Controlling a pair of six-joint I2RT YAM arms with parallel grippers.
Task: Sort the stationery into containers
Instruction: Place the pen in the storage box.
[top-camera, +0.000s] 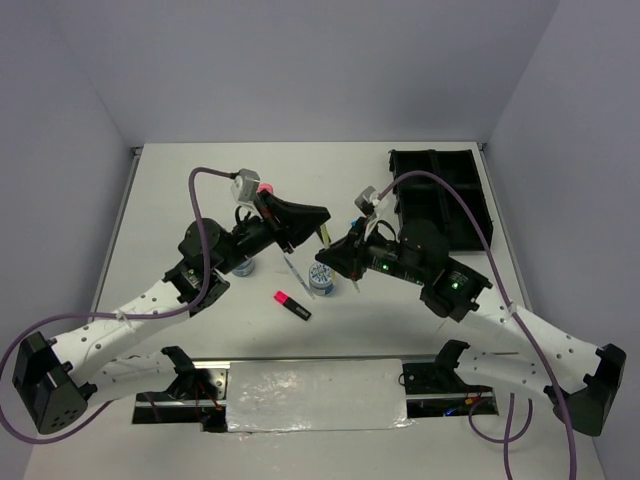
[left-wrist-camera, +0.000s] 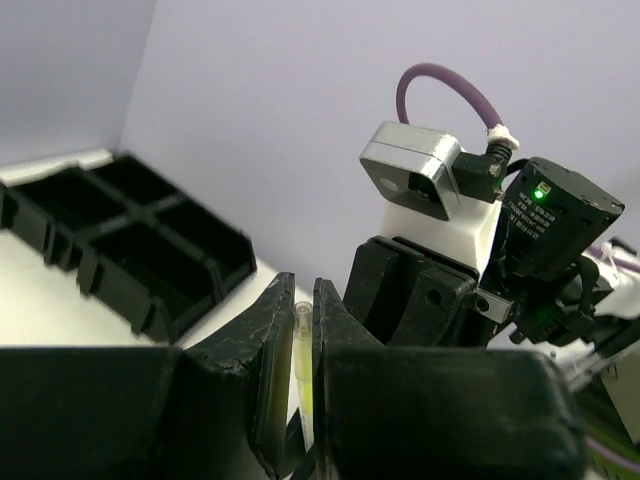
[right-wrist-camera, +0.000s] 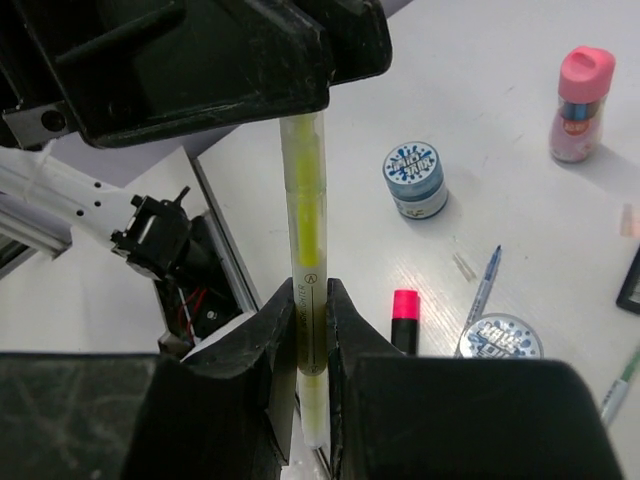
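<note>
A thin translucent yellow pen, left of the black compartmented plastic tray, is gripped at opposite ends by the left pincer and the right pincer, both clamped on it.

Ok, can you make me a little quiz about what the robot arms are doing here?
1. True or false: only one gripper grips the pale pen.
2. What colour is the bottle's cap? A) green B) pink C) black
3. Fill in: the pink-capped highlighter lies on the ____, not in the black tray.
Key: 1 false, the left gripper and right gripper both clamp it; 2 B; 3 table.
</note>
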